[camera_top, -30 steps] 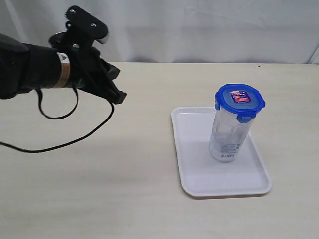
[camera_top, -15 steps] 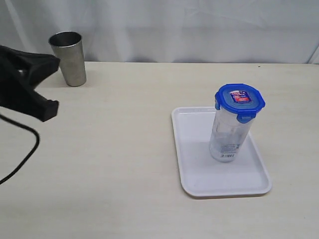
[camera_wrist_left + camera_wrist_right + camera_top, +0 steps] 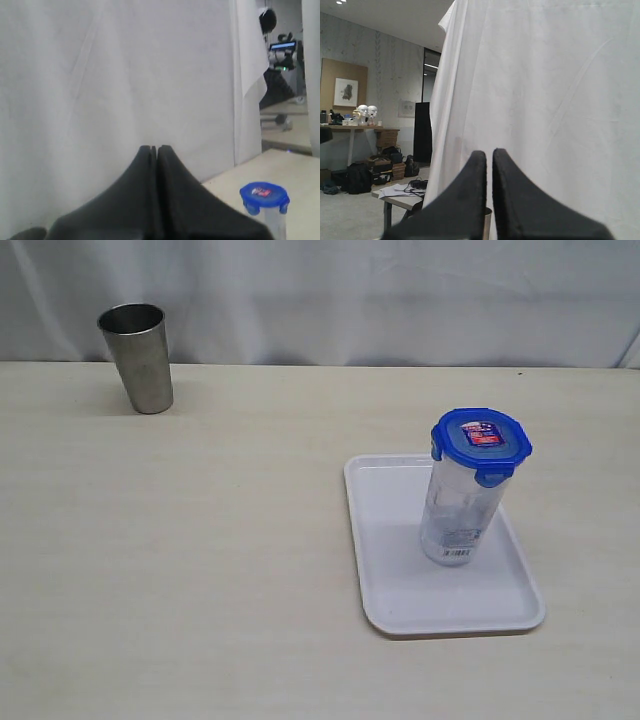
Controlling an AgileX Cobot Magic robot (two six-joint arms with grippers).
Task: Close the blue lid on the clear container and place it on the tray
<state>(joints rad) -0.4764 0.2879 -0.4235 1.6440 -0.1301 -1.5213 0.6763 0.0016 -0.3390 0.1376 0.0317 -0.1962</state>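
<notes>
The clear container [image 3: 458, 510] stands upright on the white tray [image 3: 400, 590], with the blue lid [image 3: 480, 443] seated on its top. The lid [image 3: 264, 195] also shows low in the left wrist view, beyond my left gripper [image 3: 154, 148], whose black fingers are shut with nothing between them. My right gripper [image 3: 489, 152] is shut as well, empty, and points at the white curtain. Neither arm appears in the exterior view, and both are well away from the container.
A steel tumbler [image 3: 138, 357] stands at the table's far left corner; its rim [image 3: 488, 212] peeks between the right gripper's fingers. A white curtain [image 3: 380, 300] hangs behind the table. The tan tabletop [image 3: 200, 540] stretches left of the tray.
The left arm has withdrawn leftward out of the exterior view, uncovering the steel tumbler. The container, lid and tray have not moved.
</notes>
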